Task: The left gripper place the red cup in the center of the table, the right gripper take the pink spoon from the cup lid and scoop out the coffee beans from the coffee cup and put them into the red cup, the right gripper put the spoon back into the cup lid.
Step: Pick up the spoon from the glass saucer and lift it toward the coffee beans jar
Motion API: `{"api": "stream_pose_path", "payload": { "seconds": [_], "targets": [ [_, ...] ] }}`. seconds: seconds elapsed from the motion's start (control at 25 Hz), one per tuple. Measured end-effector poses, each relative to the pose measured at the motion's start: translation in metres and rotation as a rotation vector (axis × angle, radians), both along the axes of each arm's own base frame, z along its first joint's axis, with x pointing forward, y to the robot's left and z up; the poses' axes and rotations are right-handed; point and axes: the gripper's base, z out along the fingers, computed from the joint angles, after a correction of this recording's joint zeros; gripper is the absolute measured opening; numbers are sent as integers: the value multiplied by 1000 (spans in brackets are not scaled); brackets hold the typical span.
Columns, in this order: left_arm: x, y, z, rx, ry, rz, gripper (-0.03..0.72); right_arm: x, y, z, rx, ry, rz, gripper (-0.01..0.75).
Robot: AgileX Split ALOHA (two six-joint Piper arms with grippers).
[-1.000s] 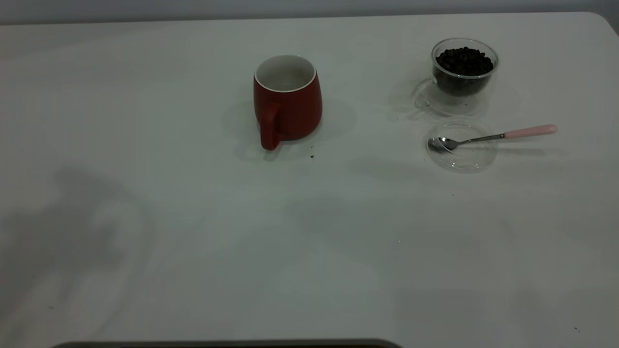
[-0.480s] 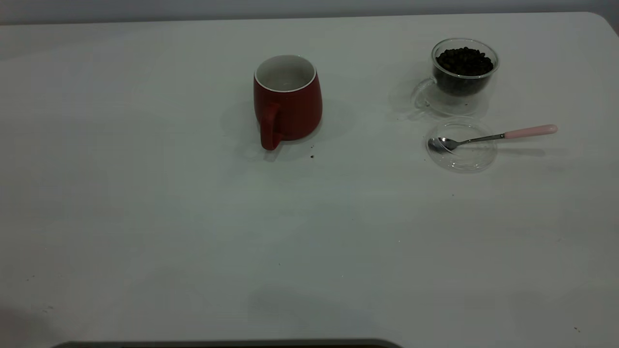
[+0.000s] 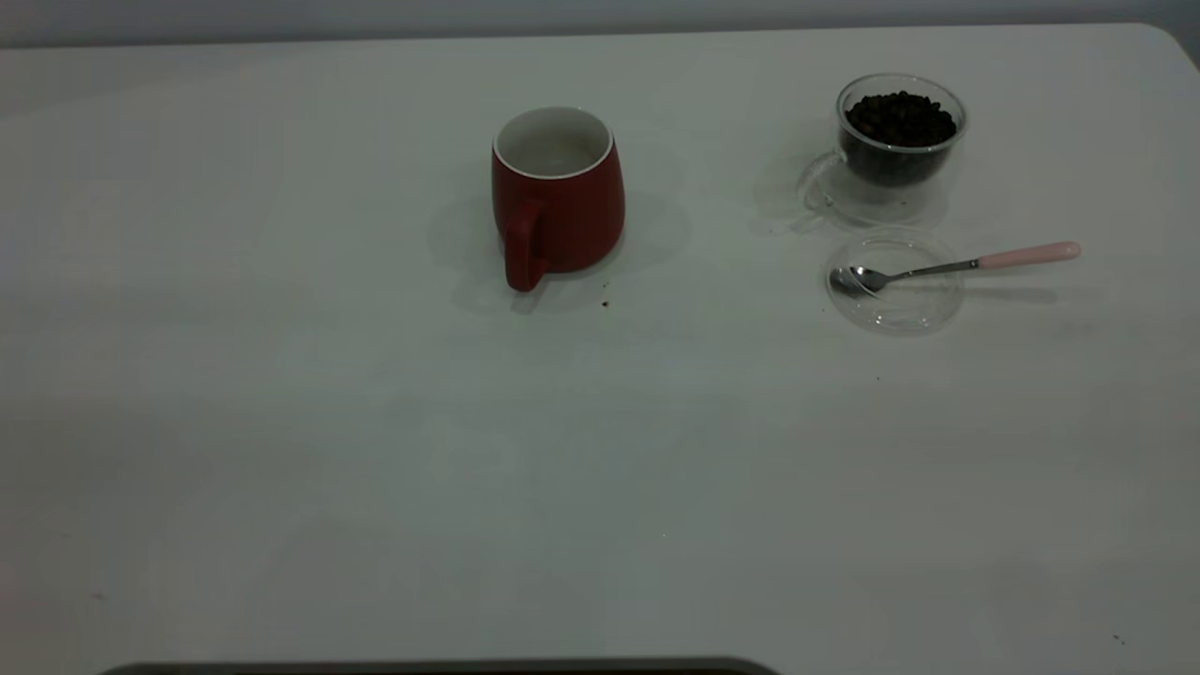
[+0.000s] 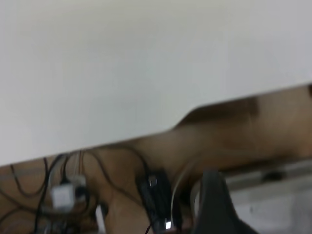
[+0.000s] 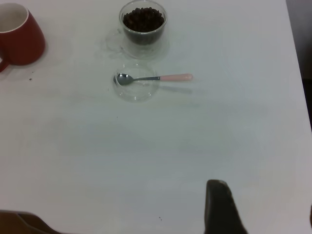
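While the red cup [image 3: 557, 192] stands upright mid-bench [image 3: 375, 450], the pink spoon [image 3: 952, 266] rests across the lid [image 3: 895, 309] beside the glass of beans [image 3: 898, 131]. Right gripper [image 5: 222, 207] hovers well apart from them. Jaws on both arms are open.

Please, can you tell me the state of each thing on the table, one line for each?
Red cup: upright, looks empty.
Coffee cup: upright, filled with coffee beans.
Lid: flat on the table, spoon bowl resting in it.
Spoon: lying down, pink handle sticking out past the lid's rim.
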Motion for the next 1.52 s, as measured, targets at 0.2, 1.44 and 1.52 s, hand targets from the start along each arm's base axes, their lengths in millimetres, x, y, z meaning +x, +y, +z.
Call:
{"api": "stream_pose_path", "payload": {
  "seconds": [0.2, 1.44, 1.52],
  "targets": [
    [-25, 4, 5, -31, -173, 5, 538, 0, 0, 0, 0, 0, 0, 465],
    [-56, 7, 3, -47, -378, 106, 538, 0, 0, 0, 0, 0, 0, 465],
    [-56, 7, 3, -48, -378, 99, 538, 0, 1, 0, 8, 0, 5, 465]
  ]
}}
